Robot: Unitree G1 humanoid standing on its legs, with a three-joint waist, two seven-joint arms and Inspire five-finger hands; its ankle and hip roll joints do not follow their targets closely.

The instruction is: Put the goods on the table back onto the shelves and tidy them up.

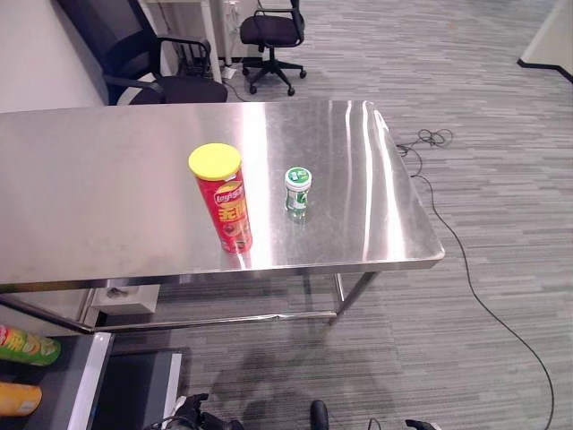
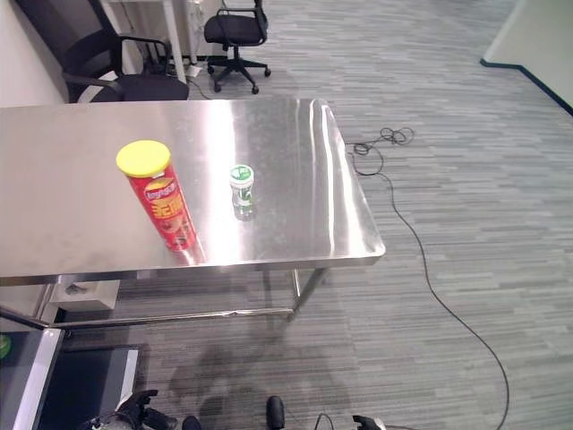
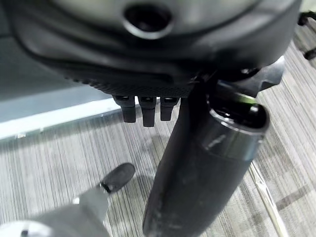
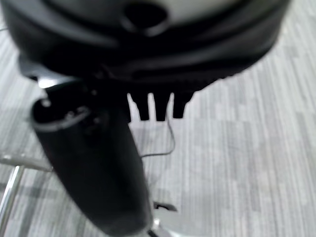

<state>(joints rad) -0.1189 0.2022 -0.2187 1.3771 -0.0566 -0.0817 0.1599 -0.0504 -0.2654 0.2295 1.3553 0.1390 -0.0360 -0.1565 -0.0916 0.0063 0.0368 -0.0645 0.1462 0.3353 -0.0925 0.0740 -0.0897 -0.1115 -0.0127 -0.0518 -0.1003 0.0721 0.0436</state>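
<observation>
A tall red chips can with a yellow lid stands upright near the front edge of the steel table. A small clear bottle with a green-and-white cap stands just to its right, a little apart from it. My left hand hangs low over the grey floor, well below the table, with its fingers straight and nothing in it. Well above the floor my right hand is also open and holds nothing, its thumb standing out in front.
At the lower left a shelf holds a green can lying down and an orange item. Two black office chairs stand beyond the table's far side. Striped grey carpet spreads to the right of the table.
</observation>
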